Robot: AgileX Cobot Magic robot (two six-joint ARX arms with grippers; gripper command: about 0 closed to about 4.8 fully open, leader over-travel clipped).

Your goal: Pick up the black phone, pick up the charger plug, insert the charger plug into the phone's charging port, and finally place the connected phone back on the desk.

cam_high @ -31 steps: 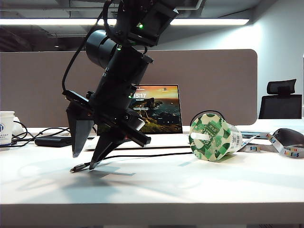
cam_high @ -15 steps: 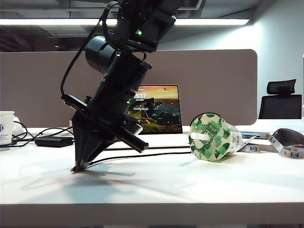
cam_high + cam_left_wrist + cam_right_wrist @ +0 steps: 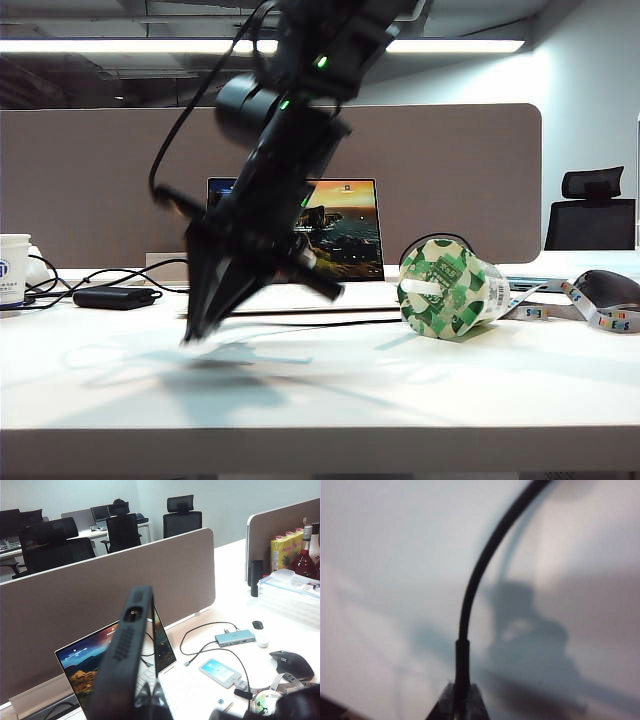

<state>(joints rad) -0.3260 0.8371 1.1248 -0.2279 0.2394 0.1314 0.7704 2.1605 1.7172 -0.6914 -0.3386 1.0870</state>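
The right gripper (image 3: 460, 700) pinches the charger plug's cable (image 3: 470, 595) above bare desk (image 3: 420, 385). The left gripper (image 3: 147, 705) clamps the black phone (image 3: 122, 655) upright, with the laptop (image 3: 345, 225) and tipped cup (image 3: 445, 290) close by.

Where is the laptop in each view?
Exterior view: laptop mid-desk, partly behind the right arm, whose right end effector is low over the desk.
Left wrist view: laptop partly hidden by the black phone in the left end effector.
Right wrist view: not in it; only the end effector pinching the charger plug's cable.
Shared landmark: taupe divider.
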